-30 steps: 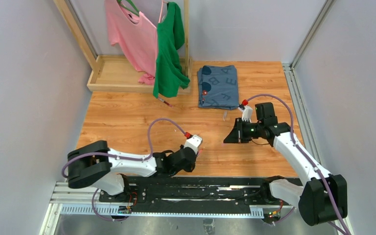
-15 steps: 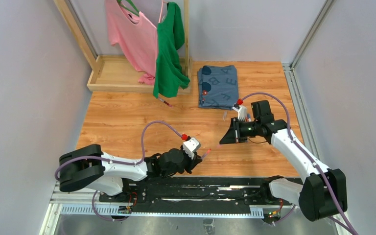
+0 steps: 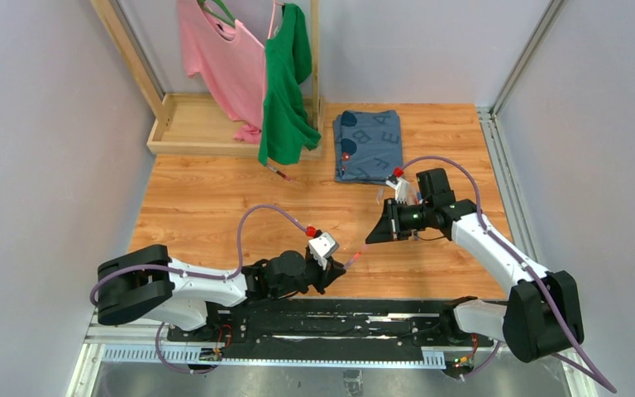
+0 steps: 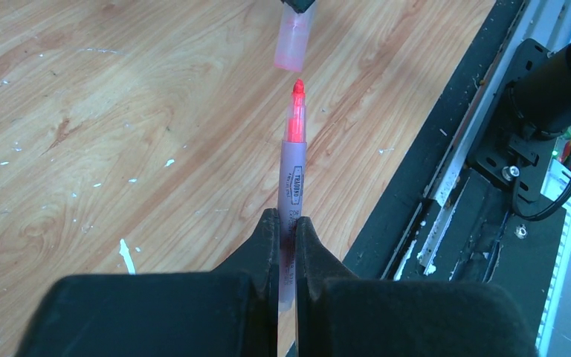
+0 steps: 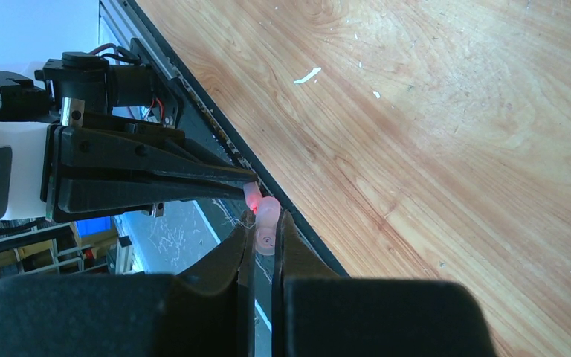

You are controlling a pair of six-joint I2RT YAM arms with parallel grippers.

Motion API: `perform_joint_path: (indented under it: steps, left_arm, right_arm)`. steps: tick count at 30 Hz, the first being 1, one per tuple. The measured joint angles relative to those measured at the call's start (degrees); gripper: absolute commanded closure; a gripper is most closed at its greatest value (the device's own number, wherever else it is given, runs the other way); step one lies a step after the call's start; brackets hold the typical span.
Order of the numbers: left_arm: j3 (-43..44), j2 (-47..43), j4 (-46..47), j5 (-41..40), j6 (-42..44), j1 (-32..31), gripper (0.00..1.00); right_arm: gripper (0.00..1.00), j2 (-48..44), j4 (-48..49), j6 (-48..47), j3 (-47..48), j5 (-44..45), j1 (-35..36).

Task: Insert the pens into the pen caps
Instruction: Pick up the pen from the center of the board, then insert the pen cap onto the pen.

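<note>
My left gripper (image 4: 286, 219) is shut on a pen (image 4: 294, 163) with a pale purple barrel and a bright red tip that points away from me. Just beyond the tip, with a small gap, hangs a translucent pink pen cap (image 4: 293, 44). My right gripper (image 5: 263, 223) is shut on that cap (image 5: 266, 223), and the pen's red tip (image 5: 253, 199) shows right beside it. From above, the pen (image 3: 354, 259) reaches from the left gripper (image 3: 337, 269) up toward the right gripper (image 3: 371, 236) over the table's near edge. Another dark red pen (image 3: 278, 172) lies below the green shirt.
A wooden rack (image 3: 190, 136) with a pink shirt (image 3: 219, 58) and a green shirt (image 3: 285, 91) stands at the back left. A folded blue garment (image 3: 370, 145) lies at the back centre. A thin white piece (image 3: 379, 194) lies near it. The black rail (image 3: 339, 318) runs along the near edge.
The left arm has swung right and lifted the pen toward the right gripper. The right gripper has come left and nearer, bringing the cap close to the pen's tip.
</note>
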Motion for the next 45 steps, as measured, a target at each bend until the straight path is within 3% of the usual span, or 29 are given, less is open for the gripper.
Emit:
perform_joint_path:
  steps: [45]
  left_arm:
    - [-1.68,-1.03,2.78,1.01,-0.72,0.00,1.00]
  right_arm:
    - [0.99,1.64,-2.80,-2.45,1.92,-3.69,1.66]
